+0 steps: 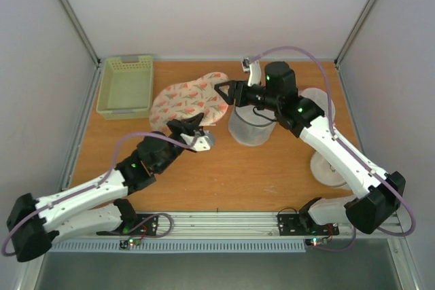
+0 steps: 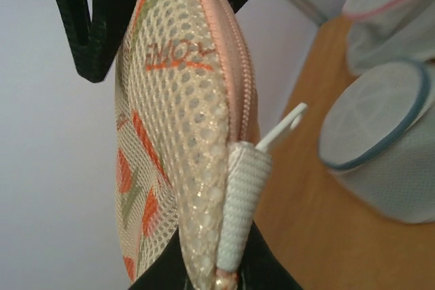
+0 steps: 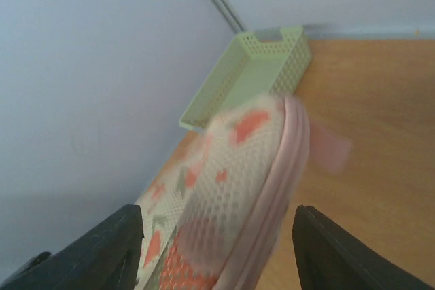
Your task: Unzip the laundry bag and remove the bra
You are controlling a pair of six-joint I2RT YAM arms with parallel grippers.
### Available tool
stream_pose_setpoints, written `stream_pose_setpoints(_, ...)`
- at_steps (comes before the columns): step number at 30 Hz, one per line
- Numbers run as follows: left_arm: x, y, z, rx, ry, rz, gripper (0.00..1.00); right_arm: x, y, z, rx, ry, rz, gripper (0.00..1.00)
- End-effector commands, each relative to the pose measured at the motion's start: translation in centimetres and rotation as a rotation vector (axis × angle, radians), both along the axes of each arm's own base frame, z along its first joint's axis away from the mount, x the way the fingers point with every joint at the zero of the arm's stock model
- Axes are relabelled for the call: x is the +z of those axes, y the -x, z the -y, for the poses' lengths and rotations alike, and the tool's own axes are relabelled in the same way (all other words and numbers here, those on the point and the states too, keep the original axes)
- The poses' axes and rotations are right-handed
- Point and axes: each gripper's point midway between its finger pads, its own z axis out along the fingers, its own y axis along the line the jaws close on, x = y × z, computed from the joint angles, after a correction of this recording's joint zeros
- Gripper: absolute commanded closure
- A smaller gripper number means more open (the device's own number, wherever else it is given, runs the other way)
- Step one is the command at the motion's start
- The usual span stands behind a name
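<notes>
Your left gripper (image 1: 196,132) pinches the near edge of the laundry bag (image 1: 185,100); your right gripper (image 1: 223,91) stands part open astride its far-right end. The bag sits toward the back of the table (image 1: 224,174), with its long axis running near-left to far-right.

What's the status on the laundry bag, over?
Left gripper shut on laundry bag, near end. Right gripper open, astride far end. Zipper closed, bra not visible. Round mesh bags beside right arm.

One marking only: short orange lettering (image 2: 180,54) over an orange stroke, printed on the pale mesh face of the laundry bag (image 2: 187,168), near its upper end in the left wrist view. It sits roughly upright to the camera. Letters resemble "NOV"; not reliably legible.
</notes>
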Motion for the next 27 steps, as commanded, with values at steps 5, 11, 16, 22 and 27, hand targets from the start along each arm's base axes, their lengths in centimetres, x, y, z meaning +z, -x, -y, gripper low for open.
stream_pose_setpoints(5,-0.8,3.1,0.2,-0.071,0.293,-0.606,0.99,5.5,1.9,1.9,0.104,0.238,0.387,0.32)
stream_pose_setpoints(11,0.6,2.8,0.6,-0.068,0.476,-0.814,0.99,9.0,4.6,4.3,0.090,0.300,0.601,0.27)
stream_pose_setpoints(16,1.8,2.6,0.8,-0.084,0.591,-0.892,0.99,7.6,8.8,2.2,0.341,0.232,0.696,0.50)
stream_pose_setpoints(22,2.2,2.9,0.9,-0.108,0.641,-0.906,0.99,5.5,12.4,0.7,0.453,0.081,0.851,0.56)
stream_pose_setpoints(27,3.0,3.3,0.7,-0.150,0.655,-0.863,0.99,2.7,12.9,-1.7,0.533,0.059,0.813,0.55)
